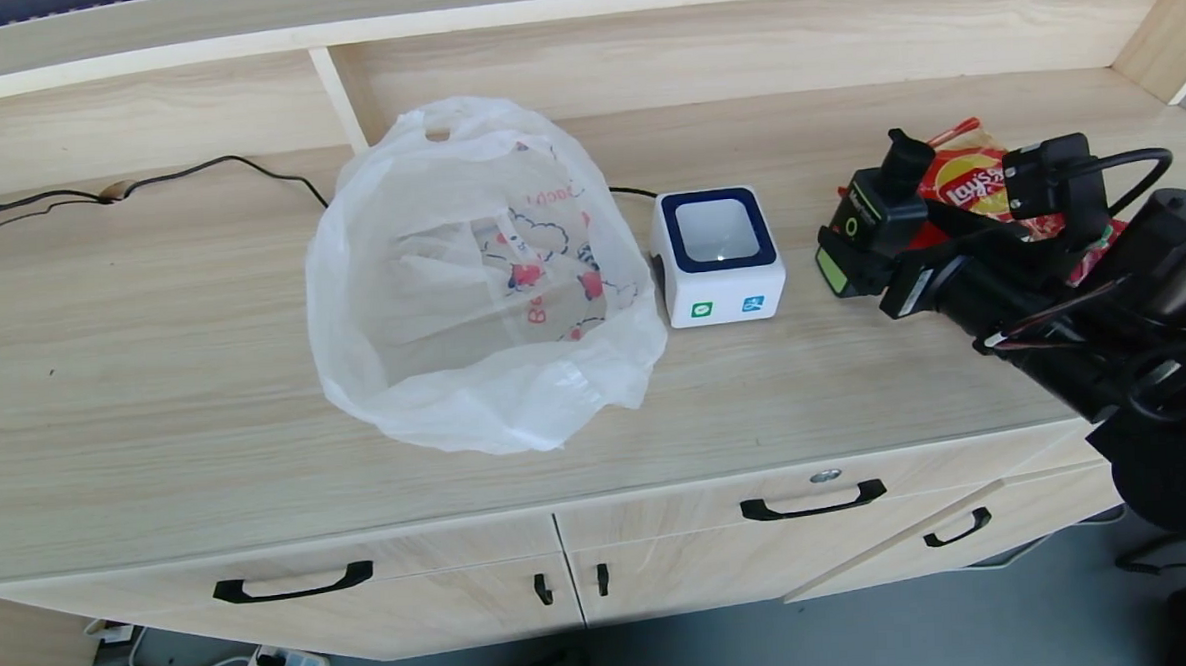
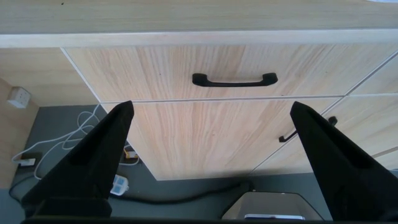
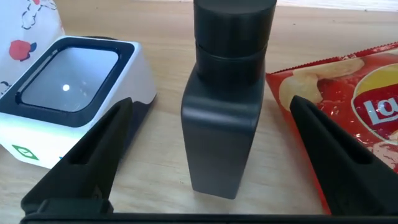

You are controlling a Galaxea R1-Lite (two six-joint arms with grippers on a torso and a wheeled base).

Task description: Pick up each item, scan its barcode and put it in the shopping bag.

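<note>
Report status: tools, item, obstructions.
Left tool open, low by drawer. Right tool open, lined up on upright bottle. Chips and scanner flank it, both clear.

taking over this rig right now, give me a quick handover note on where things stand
Left pincer: open, empty, low in front of the drawer fronts.
Right pincer: open, one finger on each side of the upright black bottle, not closed on it.
Things: the bottle stands on the counter between the scanner and the red chips bag. The shopping bag sits open on the scanner's other side.
Done: nothing visible inside the bag.
Left: grip, scan and bag the bottle, then the chips.
</note>
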